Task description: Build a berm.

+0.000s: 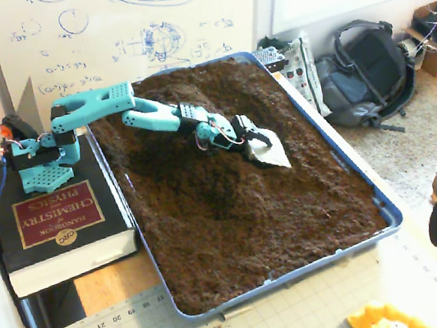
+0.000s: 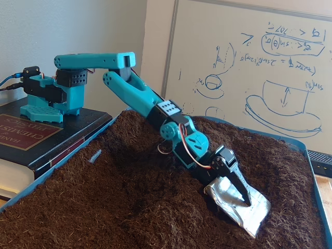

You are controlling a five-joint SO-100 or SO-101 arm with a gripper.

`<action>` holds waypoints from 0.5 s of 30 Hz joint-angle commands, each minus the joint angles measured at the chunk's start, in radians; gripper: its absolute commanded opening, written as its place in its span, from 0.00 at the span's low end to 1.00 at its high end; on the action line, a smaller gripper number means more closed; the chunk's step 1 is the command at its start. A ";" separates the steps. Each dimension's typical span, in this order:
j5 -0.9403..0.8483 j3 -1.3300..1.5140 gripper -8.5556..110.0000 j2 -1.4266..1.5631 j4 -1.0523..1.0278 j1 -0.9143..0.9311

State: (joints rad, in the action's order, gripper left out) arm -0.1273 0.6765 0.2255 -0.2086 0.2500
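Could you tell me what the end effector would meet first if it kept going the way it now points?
Probably the loose dark brown soil: the end effector with its silvery foil blade points down into it.

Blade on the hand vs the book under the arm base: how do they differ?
The foil-covered blade is silvery and crinkled; the chemistry handbook is black with a maroon label. The blade is thin and tilted down into the soil; the handbook is thick and lies flat beside the tray. The hand carries the blade; the handbook bears the arm's base. Both are roughly rectangular.
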 commanded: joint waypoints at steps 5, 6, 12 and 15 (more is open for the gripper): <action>0.000 -0.006 0.07 0.101 -0.410 0.017; 0.000 -0.006 0.07 0.109 -0.446 0.015; 0.000 -0.006 0.07 0.140 -0.592 0.006; 0.000 -0.006 0.07 0.158 -0.634 0.005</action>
State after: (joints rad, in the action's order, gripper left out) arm -0.1304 0.6627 0.3651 -0.7286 0.2500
